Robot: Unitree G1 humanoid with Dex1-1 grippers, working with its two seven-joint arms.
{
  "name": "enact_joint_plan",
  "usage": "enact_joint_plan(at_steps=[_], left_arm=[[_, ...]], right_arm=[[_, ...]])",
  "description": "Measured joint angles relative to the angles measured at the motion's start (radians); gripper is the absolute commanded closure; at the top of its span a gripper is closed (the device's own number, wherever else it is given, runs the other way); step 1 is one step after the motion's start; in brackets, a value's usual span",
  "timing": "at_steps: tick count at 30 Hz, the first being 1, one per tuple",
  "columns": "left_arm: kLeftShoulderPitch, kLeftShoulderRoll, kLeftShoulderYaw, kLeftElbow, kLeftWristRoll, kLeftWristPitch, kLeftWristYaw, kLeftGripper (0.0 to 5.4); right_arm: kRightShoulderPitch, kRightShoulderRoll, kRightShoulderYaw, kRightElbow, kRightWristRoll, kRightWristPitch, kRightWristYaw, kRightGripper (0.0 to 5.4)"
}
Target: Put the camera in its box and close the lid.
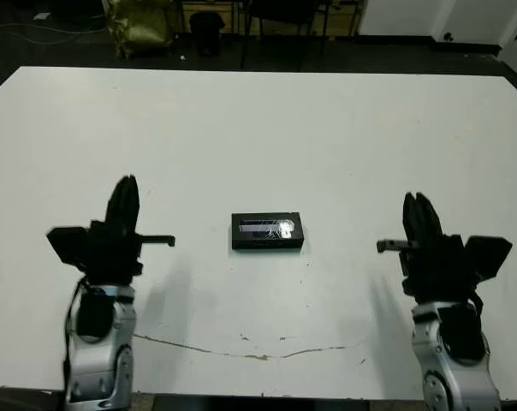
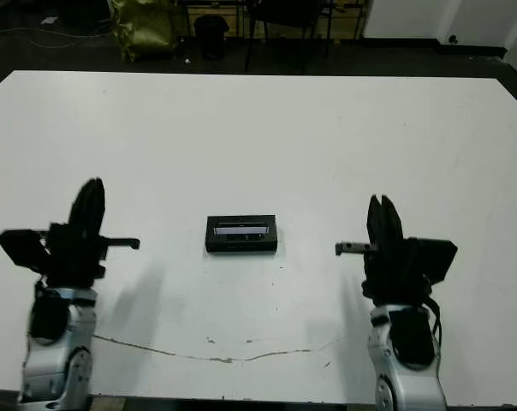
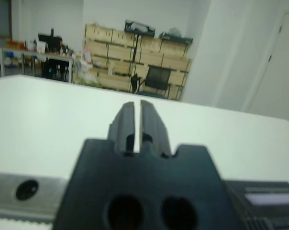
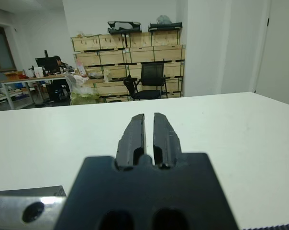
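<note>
In the middle of the white table lies the lid [image 1: 267, 228], a flat black cover with a glossy pale strip along its middle. It rests on top of the black box [image 2: 241, 247], of which only the near wall shows. The camera is hidden from view. My left gripper [image 1: 127, 185] hovers well to the left of the box, fingers shut and holding nothing. My right gripper [image 1: 415, 202] is about as far off on the right, also shut and holding nothing. In the left wrist view the lid [image 3: 270, 198] shows beside the gripper's body.
A thin crack [image 1: 241, 351] runs along the table [image 1: 258, 128] near its front edge. Beyond the far edge stand dark chairs [image 1: 280, 17] and a yellowish bag [image 1: 139, 26]. Stacked cardboard boxes [image 4: 130, 52] line the far wall.
</note>
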Motion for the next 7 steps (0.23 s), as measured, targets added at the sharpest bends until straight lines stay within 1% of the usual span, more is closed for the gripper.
enact_joint_plan(at_steps=[3, 7], left_arm=[[0.003, 0.0, -0.008, 0.036, 0.002, -0.002, 0.009, 5.39], [0.002, 0.002, -0.016, 0.047, -0.009, 0.029, 0.017, 5.39]], right_arm=[[-0.003, 0.002, 0.006, 0.021, -0.011, -0.011, -0.002, 5.4], [-0.002, 0.004, 0.021, 0.034, -0.033, -0.027, -0.002, 5.4]])
